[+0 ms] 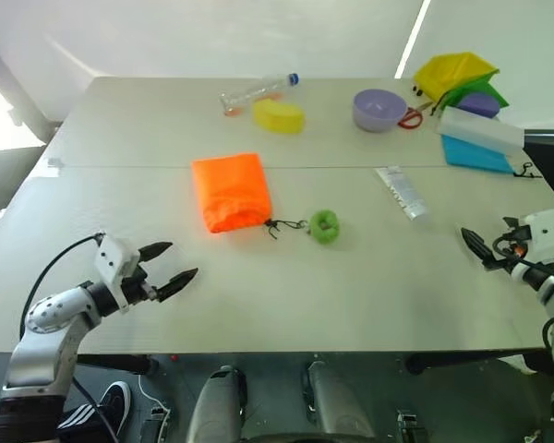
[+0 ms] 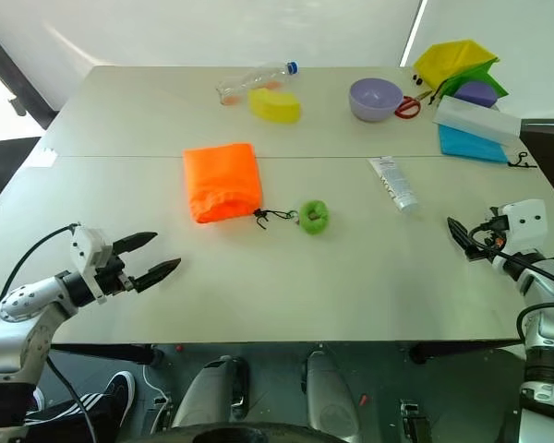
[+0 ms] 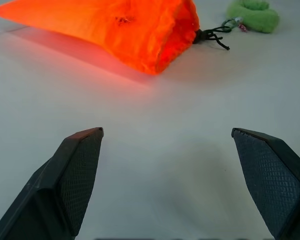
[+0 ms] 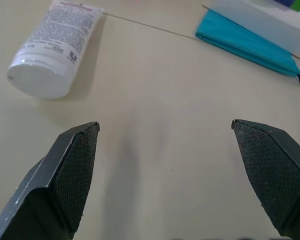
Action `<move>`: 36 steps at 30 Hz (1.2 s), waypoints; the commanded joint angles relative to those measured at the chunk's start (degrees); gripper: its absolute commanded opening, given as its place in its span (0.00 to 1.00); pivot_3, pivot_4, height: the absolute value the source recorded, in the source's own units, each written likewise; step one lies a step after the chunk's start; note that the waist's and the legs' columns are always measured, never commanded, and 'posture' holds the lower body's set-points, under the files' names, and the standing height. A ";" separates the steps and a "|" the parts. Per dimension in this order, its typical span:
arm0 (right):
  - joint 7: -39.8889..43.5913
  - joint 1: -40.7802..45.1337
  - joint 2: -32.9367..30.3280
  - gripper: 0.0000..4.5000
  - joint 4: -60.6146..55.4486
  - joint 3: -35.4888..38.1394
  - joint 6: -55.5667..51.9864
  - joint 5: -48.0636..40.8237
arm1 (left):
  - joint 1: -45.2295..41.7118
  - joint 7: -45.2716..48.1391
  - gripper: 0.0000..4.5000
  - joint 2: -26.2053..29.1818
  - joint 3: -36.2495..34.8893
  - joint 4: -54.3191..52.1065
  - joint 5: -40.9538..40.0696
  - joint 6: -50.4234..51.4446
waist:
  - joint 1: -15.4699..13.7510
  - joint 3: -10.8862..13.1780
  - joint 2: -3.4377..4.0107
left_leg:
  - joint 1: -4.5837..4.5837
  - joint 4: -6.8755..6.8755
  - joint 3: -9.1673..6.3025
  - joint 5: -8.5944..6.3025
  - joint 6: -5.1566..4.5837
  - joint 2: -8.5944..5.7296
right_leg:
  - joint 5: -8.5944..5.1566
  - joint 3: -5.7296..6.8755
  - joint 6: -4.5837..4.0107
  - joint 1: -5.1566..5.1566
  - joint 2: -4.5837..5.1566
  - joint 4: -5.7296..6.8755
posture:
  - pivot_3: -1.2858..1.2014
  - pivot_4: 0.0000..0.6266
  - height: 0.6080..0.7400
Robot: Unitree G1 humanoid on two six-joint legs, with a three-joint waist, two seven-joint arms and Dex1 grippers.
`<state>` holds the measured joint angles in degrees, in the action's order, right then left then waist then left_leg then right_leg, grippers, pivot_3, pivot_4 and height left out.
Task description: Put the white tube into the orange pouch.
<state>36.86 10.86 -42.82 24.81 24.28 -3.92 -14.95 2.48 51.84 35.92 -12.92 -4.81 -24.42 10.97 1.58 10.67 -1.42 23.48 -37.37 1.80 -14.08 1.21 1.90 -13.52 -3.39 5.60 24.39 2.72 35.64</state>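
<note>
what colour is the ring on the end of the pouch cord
Green, on the dark cord; the right eye view shows it best.

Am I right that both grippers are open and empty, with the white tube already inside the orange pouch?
Not quite. The left gripper and right gripper are open and empty, but the white tube lies on the table, apart from the orange pouch, as the left eye view shows.

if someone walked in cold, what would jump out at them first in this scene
The bright orange pouch lies flat near the middle of the table, its dark cord trailing to a green ring beside it. The white tube lies apart to its right, close to the open right gripper. At the far right corner sits a colourful cluster: a purple bowl, yellow and green containers, and a blue pouch with a white box on it.
</note>
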 commanded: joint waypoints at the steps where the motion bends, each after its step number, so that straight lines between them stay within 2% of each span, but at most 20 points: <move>1: -0.05 0.23 -0.92 0.98 -0.50 1.49 1.40 -0.77 | 0.22 -0.97 0.97 -0.04 -2.14 -1.24 -0.25 -1.89 | -0.01 0.00 0.00 | 0.00 0.04 0.03 0.00 0.00 0.01 | 0.00 0.01 0.00 0.00 -0.03 -0.03 | 0.52 0.24 1.00; 6: 0.08 0.21 -0.50 0.98 -1.32 0.83 1.39 -0.73 | -0.59 -1.84 0.97 0.18 -1.43 1.25 2.20 -5.46 | -0.06 0.00 0.00 | 0.00 0.15 0.09 0.00 0.00 0.00 | 0.01 0.00 0.01 0.00 -0.04 -0.15 | 0.52 0.24 1.00; 21: 2.27 -1.15 0.21 0.98 -6.34 0.30 0.00 -2.51 | -3.92 1.70 0.97 -0.37 -1.84 3.23 -1.44 -8.01 | -0.43 -0.01 0.01 | 0.00 0.14 0.13 0.00 0.00 -0.01 | 0.01 -0.01 0.03 -0.01 -0.06 -0.15 | 0.52 0.24 1.00; 25: 7.60 -3.23 1.78 0.98 -16.31 -1.58 -4.20 -8.10 | -7.97 0.29 0.97 -1.15 -0.10 2.58 -0.36 -8.18 | -0.50 -0.01 0.01 | -0.01 0.13 0.11 0.00 -0.01 0.00 | 0.02 0.00 0.04 -0.01 -0.09 -0.12 | 0.52 0.24 1.00; 29: 13.26 -7.56 2.17 0.98 -31.46 -7.04 -10.05 -13.44 | -14.04 -2.51 0.97 -2.40 4.62 4.10 5.81 -10.51 | -0.81 -0.02 0.00 | -0.03 0.11 0.05 0.01 -0.01 -0.01 | 0.03 0.02 0.06 -0.04 -0.13 -0.06 | 0.52 0.24 1.00; 32: 14.09 -8.58 1.81 0.98 -39.19 -10.84 -13.44 -14.45 | -17.46 -3.99 0.97 -3.45 8.24 5.56 9.93 -11.90 | -0.79 -0.02 -0.01 | -0.03 0.09 0.06 0.01 -0.01 -0.02 | 0.04 0.02 0.07 -0.06 -0.13 -0.07 | 0.52 0.24 1.00; 36: 10.58 -6.77 3.46 0.98 -43.34 -15.23 -15.78 -12.36 | -20.59 -5.75 0.97 -3.63 12.66 9.66 16.73 -16.22 | -0.54 -0.03 -0.03 | -0.03 0.05 0.09 0.01 -0.01 -0.05 | 0.04 0.01 0.07 -0.07 -0.10 -0.08 | 0.52 0.24 1.00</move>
<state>48.80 3.22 -39.58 -16.10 8.91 -18.81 -27.22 -17.29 47.06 32.13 -0.41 4.50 -9.65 -3.04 1.03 10.64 -1.45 23.45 -37.31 1.89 -14.07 1.21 1.85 -13.49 -3.38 5.67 24.32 2.61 35.56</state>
